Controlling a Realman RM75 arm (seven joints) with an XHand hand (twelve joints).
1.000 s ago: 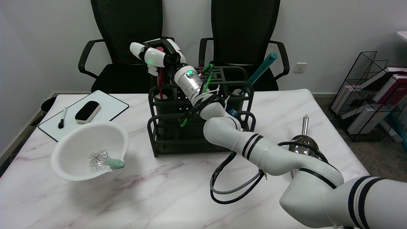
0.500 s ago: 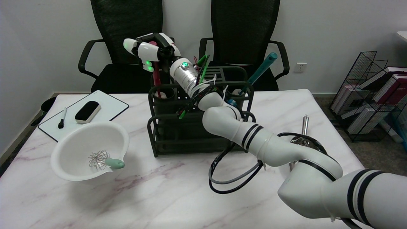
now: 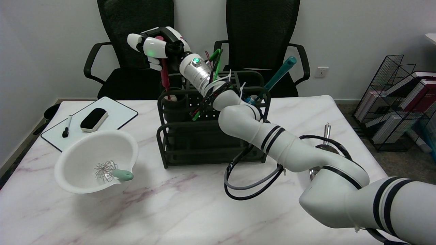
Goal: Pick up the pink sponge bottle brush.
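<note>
Above the rack's back-left cup, the robot hand (image 3: 155,47) has its fingers wrapped around the top of the pink sponge bottle brush (image 3: 165,76), gripping the dark red handle near its upper end. The handle runs down from the fist, nearly upright, and its pale sponge end sits at the mouth of that cup (image 3: 173,98), seemingly not yet clear of the rim. The step in hand looks like the lift-out, and it goes best as a straight pull along the handle's own line, so the sponge head does not drag sideways against the cup wall and tip the dark rack (image 3: 190,136). Because the grip sits high on a long handle, the lower end could swing once free, so a firm hold and an unhurried rise seem wise. Right of that cup, the arm's cables hang close to the rack's middle, and a teal-handled tool (image 3: 279,76) leans from the rack's far-right corner, well away. Left of the rack on the bench (image 3: 170,211) lie a white bowl (image 3: 85,153) with a whisk and a small whiteboard (image 3: 117,117).
</note>
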